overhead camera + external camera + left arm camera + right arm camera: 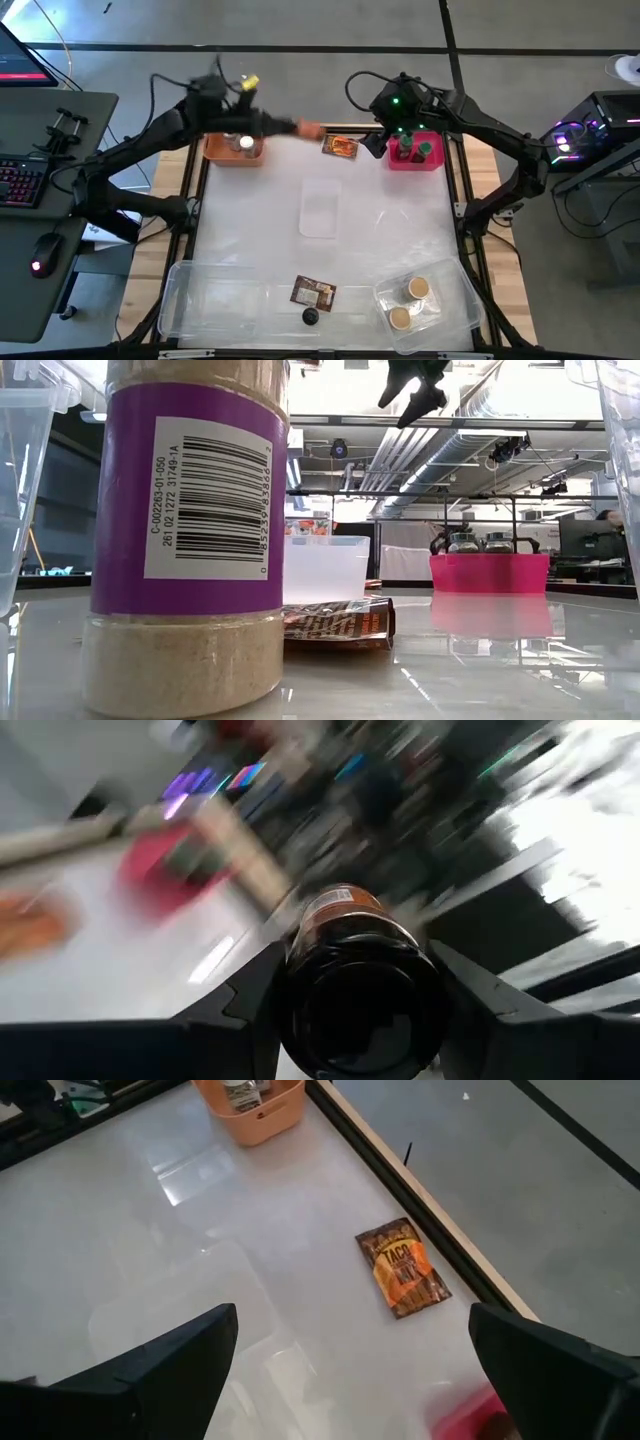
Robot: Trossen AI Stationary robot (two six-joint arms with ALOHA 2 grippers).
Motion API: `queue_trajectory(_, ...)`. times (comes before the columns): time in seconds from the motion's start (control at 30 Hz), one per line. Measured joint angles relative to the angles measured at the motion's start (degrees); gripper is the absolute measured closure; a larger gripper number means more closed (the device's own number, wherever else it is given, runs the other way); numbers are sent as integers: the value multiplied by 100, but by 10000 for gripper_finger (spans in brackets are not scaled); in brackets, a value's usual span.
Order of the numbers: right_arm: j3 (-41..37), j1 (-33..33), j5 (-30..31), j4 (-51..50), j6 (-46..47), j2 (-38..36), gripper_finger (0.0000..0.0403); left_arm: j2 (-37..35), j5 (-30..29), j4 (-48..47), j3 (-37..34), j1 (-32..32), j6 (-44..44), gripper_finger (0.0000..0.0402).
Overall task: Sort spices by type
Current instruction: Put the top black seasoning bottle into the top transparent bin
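My left gripper (292,127) is over the table's far edge, between the orange bin (235,150) and a flat orange-brown packet (340,146). It is shut on a brown-orange spice jar with a black lid (350,980). My right gripper (350,1370) is open and empty, above the pink bin (415,155), which holds green-lidded jars. The orange bin holds a white-lidded jar (246,143). Near the front edge lie a second packet (313,292) and a black-lidded jar (311,316). Two tan-lidded jars (417,288) stand in a clear tray. My left gripper pinches the jar between its two fingers, one on each side of the black lid end (285,975). The lid faces back toward the wrist and the orange-labelled body (345,910) sticks out past the fingertips. The jar is lifted clear of the table.
A small clear tray (320,212) lies mid-table. Larger clear trays sit at the front left (215,300) and front right (450,300). In the low view a purple-labelled jar (185,540) stands close in front. A dark frame rail (400,1175) runs along the far edge.
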Motion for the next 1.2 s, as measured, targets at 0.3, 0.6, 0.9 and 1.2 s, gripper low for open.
queue_trajectory(0.3,0,0,0,7,162,0,9,-7,84,5497,44,3,-88,243)
queue_trajectory(0.6,0,0,9,9,299,0,9,1,759,9252,41,-255,-518,243)
queue_trajectory(0.9,0,0,13,13,299,2,9,-24,560,9966,39,-598,-207,243)
queue_trajectory(1.2,0,0,15,13,275,2,9,-92,400,7957,41,-654,834,243)
